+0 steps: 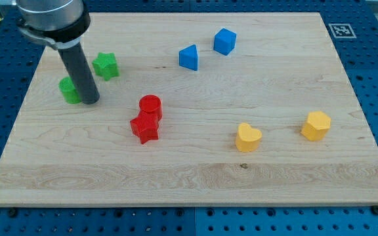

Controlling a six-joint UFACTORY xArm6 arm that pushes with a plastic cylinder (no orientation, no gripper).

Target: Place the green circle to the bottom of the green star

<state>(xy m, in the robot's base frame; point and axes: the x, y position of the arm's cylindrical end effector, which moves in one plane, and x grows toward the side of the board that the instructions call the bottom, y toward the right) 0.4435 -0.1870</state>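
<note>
The green star (105, 65) lies near the board's upper left. The green circle (69, 90) lies to its lower left, partly hidden behind my rod. My tip (90, 101) rests on the board right against the green circle's right side, below and slightly left of the green star.
A red cylinder (150, 105) and a red star (144, 128) touch near the middle. A blue triangle (188, 58) and a blue cube (224, 41) lie at the top. A yellow heart (247, 137) and a yellow hexagon (315, 125) lie at the right. The wooden board (195, 183) ends at a blue pegboard.
</note>
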